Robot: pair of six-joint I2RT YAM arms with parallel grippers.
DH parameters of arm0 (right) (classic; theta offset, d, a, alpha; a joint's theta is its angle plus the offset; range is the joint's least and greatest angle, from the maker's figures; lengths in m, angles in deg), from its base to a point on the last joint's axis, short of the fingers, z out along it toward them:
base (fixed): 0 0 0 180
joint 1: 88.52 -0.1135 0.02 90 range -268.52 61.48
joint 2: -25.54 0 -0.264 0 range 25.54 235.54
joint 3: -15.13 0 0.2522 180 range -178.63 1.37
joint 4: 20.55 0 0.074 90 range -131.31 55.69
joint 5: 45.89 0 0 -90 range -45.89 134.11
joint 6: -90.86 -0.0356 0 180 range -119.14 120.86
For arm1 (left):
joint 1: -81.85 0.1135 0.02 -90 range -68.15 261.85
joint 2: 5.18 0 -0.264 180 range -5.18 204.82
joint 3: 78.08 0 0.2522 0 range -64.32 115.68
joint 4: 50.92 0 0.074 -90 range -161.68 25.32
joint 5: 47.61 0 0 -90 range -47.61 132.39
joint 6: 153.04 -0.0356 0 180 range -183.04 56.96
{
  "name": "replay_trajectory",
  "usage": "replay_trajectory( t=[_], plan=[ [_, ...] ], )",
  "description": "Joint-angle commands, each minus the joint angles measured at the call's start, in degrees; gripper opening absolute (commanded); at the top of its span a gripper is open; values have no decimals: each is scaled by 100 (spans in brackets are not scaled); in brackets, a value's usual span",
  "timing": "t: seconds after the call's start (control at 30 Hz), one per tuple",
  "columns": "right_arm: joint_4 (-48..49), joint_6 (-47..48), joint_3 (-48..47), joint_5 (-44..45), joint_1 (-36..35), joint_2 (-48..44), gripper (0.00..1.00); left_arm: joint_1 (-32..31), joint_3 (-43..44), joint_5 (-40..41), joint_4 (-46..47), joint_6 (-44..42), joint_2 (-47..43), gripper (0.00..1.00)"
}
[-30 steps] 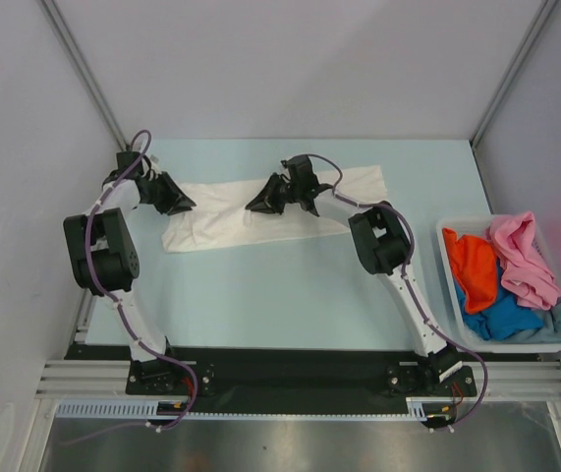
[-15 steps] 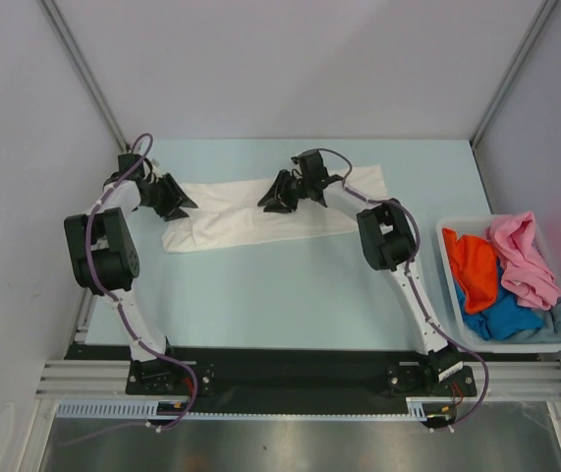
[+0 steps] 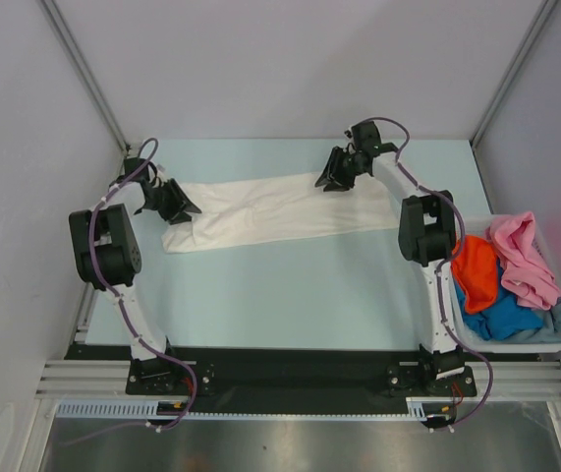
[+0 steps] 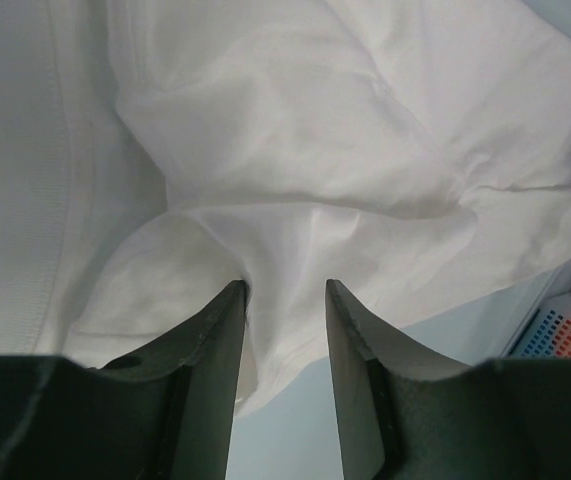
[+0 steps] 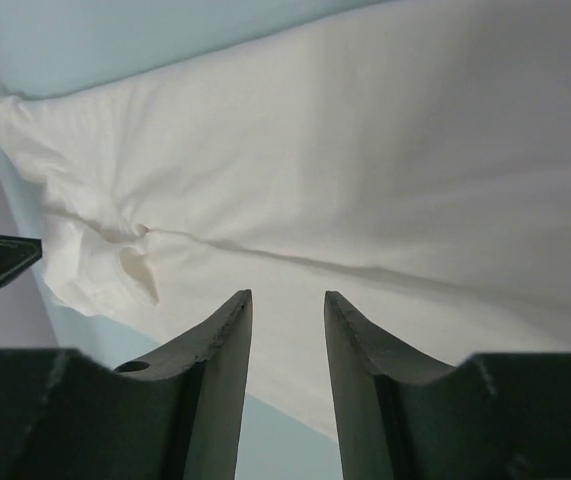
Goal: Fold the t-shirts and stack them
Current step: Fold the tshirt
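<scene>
A plain white t-shirt (image 3: pixel 270 208), folded into a long band, lies across the far half of the table. My left gripper (image 3: pixel 187 208) sits at its left end. In the left wrist view (image 4: pixel 285 285) its jaws stand apart, with puckered white cloth (image 4: pixel 315 120) at the tips. My right gripper (image 3: pixel 324 184) is over the band's right part. In the right wrist view (image 5: pixel 287 295) it is open and empty above smooth white cloth (image 5: pixel 365 150). Orange (image 3: pixel 475 267), pink (image 3: pixel 524 258), bright blue (image 3: pixel 501 315) and grey-blue (image 3: pixel 560 317) shirts lie heaped in the bin.
The pale plastic bin (image 3: pixel 516 346) stands at the table's right edge, beside the right arm. Grey walls and metal frame posts close in the table at the back and on both sides. Bare blue table (image 3: pixel 280 285) lies in front of the shirt.
My right gripper has moved right and toward the back along the white shirt, from its middle to its right part. The left gripper has barely moved at the left end.
</scene>
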Motion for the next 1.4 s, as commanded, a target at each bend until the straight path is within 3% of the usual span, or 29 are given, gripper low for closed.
replay_trajectory(
  t=[0.0,0.13,0.17,0.3,0.43,0.83,1.37],
  plan=[
    [-532,670,443,444,94,-662,40,-89,3,64,89,-159,-183,43],
    [-49,477,1262,253,384,-970,25,-133,-32,99,53,-168,-254,43],
    [13,433,1359,165,410,-1014,14,-151,-58,117,62,-168,-271,43],
    [391,275,1895,-30,498,-1146,0,-186,-172,143,62,-142,-350,42],
    [1163,-59,2221,-249,621,-980,0,-256,-313,143,150,-80,-412,41],
    [1596,-455,1914,-302,1078,-478,0,-292,-559,249,62,-159,-544,41],
    [295,407,683,305,1597,-504,0,-301,-445,407,-166,-308,-878,41]
  ],
)
